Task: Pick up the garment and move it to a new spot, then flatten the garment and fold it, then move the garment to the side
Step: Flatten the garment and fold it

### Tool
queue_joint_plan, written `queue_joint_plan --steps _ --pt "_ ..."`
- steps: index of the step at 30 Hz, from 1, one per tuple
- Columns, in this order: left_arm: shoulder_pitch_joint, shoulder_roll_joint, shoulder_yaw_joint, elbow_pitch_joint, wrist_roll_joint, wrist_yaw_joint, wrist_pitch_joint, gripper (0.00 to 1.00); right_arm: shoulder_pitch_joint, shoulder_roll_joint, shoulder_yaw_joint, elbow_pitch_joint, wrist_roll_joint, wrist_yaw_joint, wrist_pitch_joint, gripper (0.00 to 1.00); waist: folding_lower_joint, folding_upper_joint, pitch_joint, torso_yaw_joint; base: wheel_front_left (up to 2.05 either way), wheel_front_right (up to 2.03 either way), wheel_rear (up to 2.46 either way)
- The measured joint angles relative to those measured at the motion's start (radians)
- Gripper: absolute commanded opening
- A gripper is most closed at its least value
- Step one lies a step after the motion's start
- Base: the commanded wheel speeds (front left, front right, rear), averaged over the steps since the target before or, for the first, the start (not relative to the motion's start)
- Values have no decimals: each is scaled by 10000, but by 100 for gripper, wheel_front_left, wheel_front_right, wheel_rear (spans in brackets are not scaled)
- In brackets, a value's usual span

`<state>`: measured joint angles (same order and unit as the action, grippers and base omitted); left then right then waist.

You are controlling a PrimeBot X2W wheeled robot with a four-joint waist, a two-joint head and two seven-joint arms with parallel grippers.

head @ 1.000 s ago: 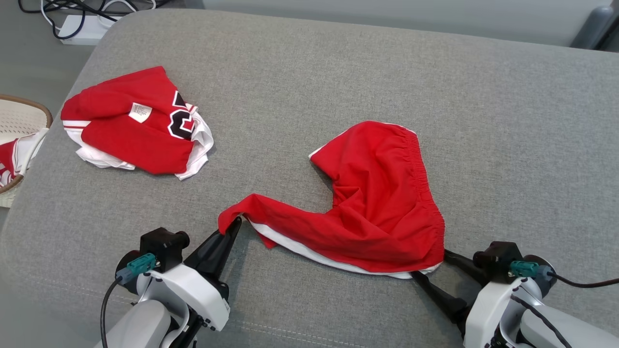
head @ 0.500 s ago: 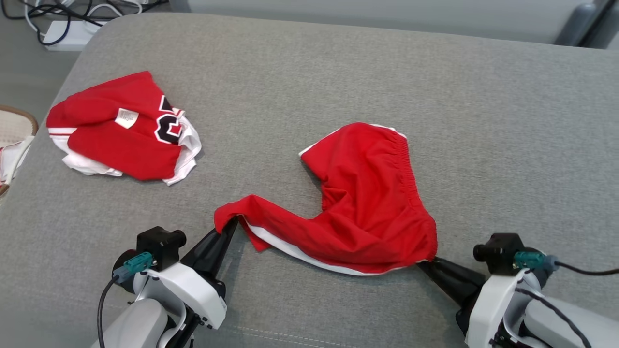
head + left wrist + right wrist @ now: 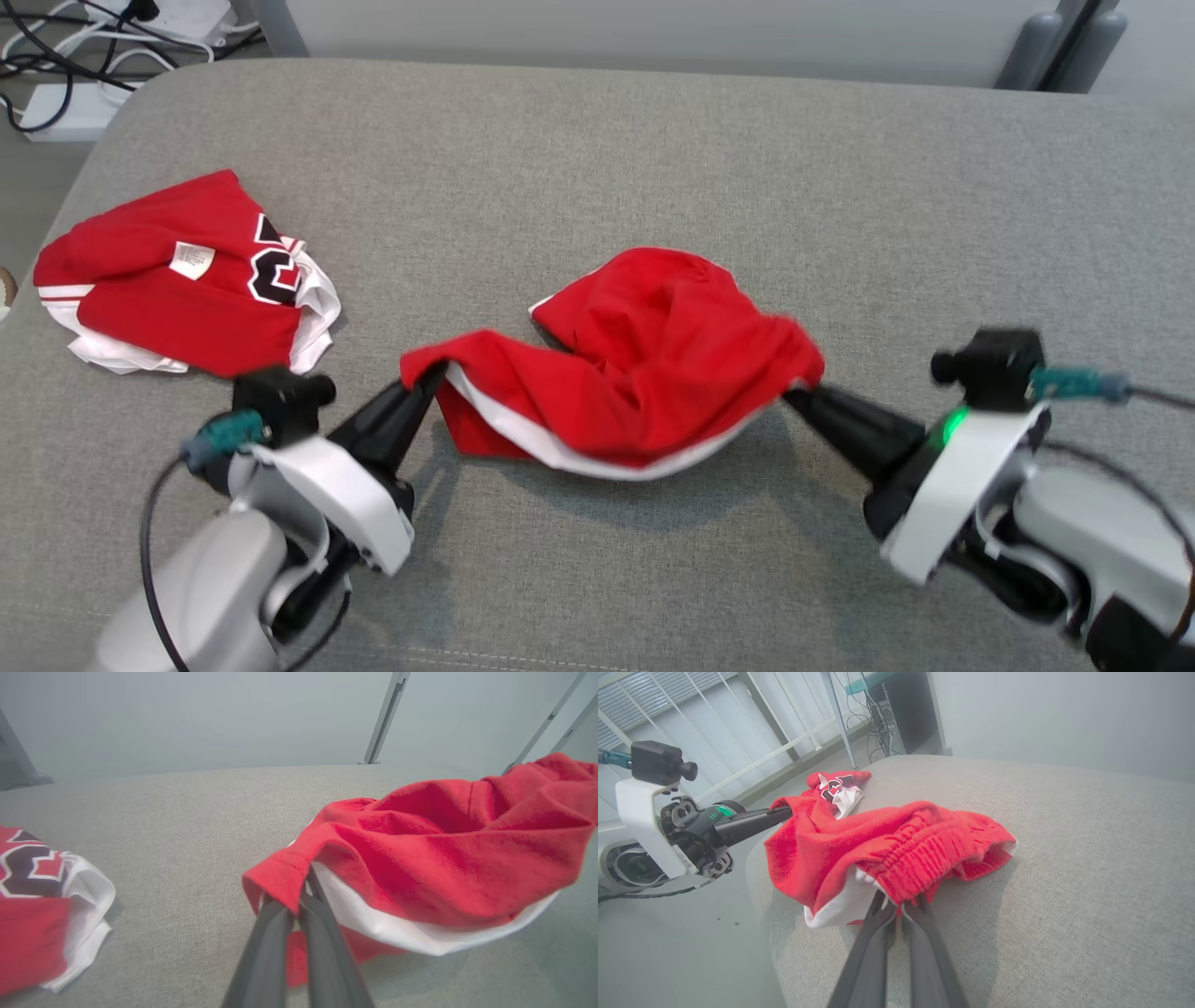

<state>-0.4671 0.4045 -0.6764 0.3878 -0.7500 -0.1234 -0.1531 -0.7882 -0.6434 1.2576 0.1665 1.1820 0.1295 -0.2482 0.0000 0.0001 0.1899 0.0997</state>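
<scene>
The garment [image 3: 635, 373] is a pair of red shorts with a white trim, hanging bunched between my two grippers above the grey cushion. My left gripper [image 3: 431, 375] is shut on its left hem corner, seen close up in the left wrist view where the garment [image 3: 420, 858] drapes off my left gripper [image 3: 299, 891]. At the waistband end, my right gripper [image 3: 795, 396] is shut on the garment; the right wrist view shows the elastic band of the garment [image 3: 901, 849] pinched by my right gripper [image 3: 899, 903]. The lower middle of the cloth sags toward the surface.
A second red garment [image 3: 177, 280] with a white lining and a black number lies crumpled at the left of the grey cushion [image 3: 653, 168]. Cables and a power strip [image 3: 65, 103] lie on the floor beyond the far left corner.
My right gripper has shut on the waistband end. Both grippers have risen and lifted the garment, which now bunches between them. The head camera has tilted, shifting the whole scene.
</scene>
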Motion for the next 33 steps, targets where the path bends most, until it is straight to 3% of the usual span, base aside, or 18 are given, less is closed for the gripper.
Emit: queue_joint_plan --steps 10,16,25,30,33 --pt "-2412 1670 -8 -1183 -2324 0 2464 0 -2177 288 -706 272 1766 0 238 0 0 0 206 -327 0 0 0" --pt "-3480 1818 -10 -784 -2694 0 2660 0 -3170 543 -917 1302 2364 -2 732 0 0 0 296 -633 0 0 0" --pt "-4963 2113 46 464 -3313 -2 2266 0 -4707 1639 -1210 2725 2828 -2 1012 0 0 0 398 -1420 0 0 0" --pt "-5058 2033 -320 516 -3877 -2 2090 0 -4785 1674 -1152 2915 3241 -2 1264 0 0 -1 301 -1413 0 0 0" --pt "-4801 2077 -734 376 -4330 -2 2140 0 -4685 1580 -890 2617 3666 -2 2073 0 0 0 105 -1350 0 0 0"
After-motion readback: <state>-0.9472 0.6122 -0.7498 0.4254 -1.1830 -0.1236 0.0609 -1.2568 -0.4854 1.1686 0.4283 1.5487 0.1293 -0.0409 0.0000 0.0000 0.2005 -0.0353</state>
